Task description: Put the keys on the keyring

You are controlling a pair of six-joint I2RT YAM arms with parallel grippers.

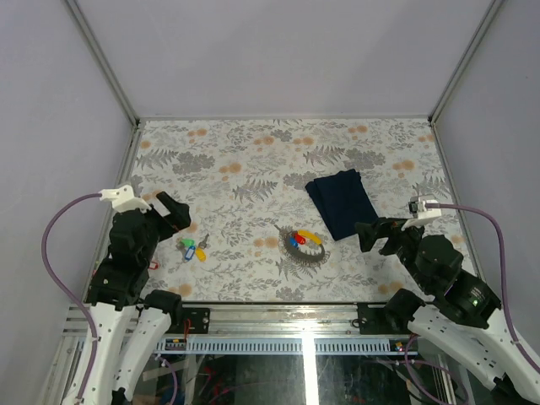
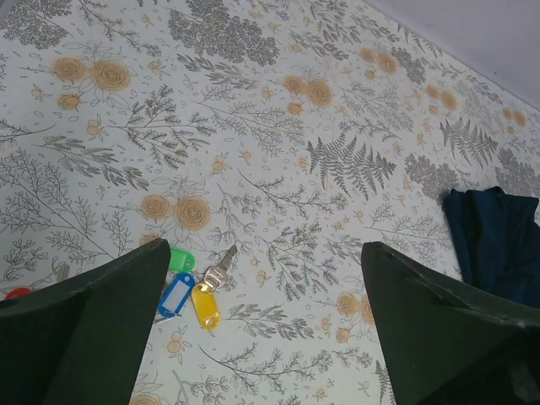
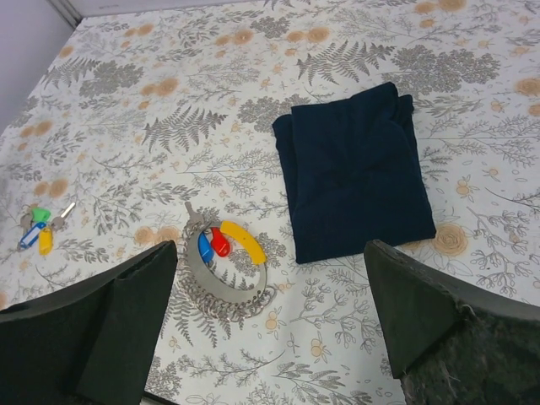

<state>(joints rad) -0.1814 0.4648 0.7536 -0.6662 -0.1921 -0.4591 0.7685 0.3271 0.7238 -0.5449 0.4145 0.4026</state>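
1 overhead, 2 wrist views; common keys (image 1: 192, 250)

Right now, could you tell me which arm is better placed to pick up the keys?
Left. The left gripper hangs open close to the keys; the right gripper is farther off, over by the keyring and cloth.

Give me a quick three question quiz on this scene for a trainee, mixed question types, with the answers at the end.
1. Multiple choice: which arm is nearer the keys? A left, B right.
2. True or false: the keys already hang on the keyring.
3. Fill in: the left claw and right claw are both ____.
Key: 1 A; 2 false, they lie apart; 3 open.
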